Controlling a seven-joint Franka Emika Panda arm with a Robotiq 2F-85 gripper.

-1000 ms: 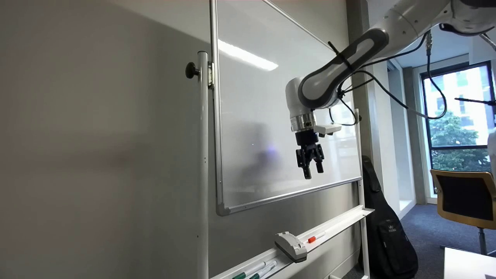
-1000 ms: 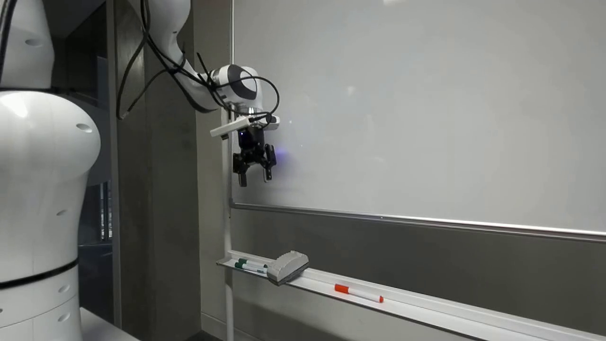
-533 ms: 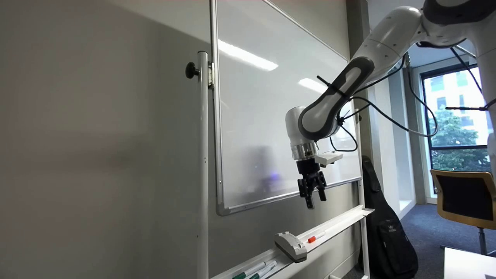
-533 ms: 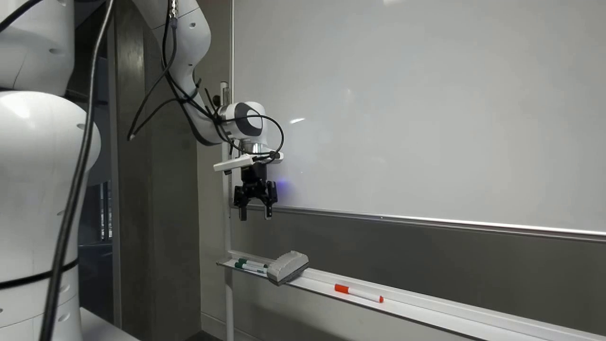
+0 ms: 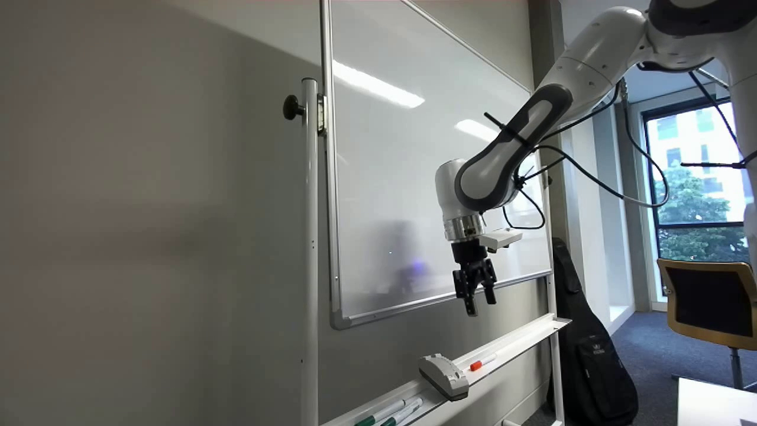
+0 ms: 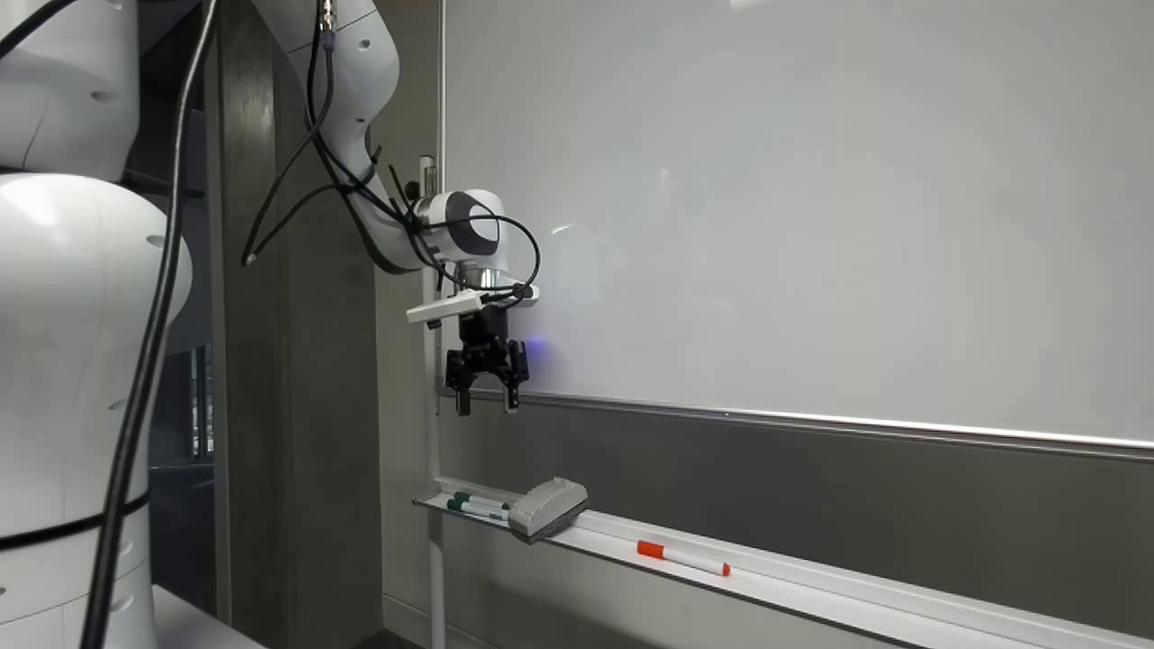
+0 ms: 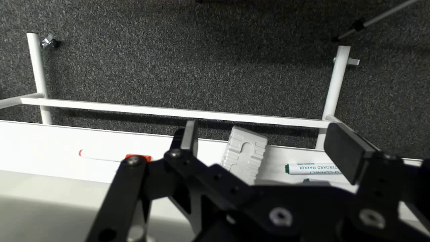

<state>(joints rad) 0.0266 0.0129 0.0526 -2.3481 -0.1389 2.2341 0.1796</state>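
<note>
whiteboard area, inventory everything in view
stand: 1, white, by wall
whiteboard: 1, white, on stand
tray: 1, white, below whiteboard
eraser: 1, grey, on tray
red-capped marker: 1, white, on tray
green-capped markers: 2, white, on tray
instrument bag: 1, black, near stand
window: 1, black frame, background
chair: 1, tan and black, near window
tabletop: 1, white, lower corner
carpet: 1, dark grey, floor
pole: 1, grey, over carpet
pillar: 1, grey, beside whiteboard
arm: 1, white, beside whiteboard
cables: several, black, along arm
pincer: 1, black, open, above tray
</note>
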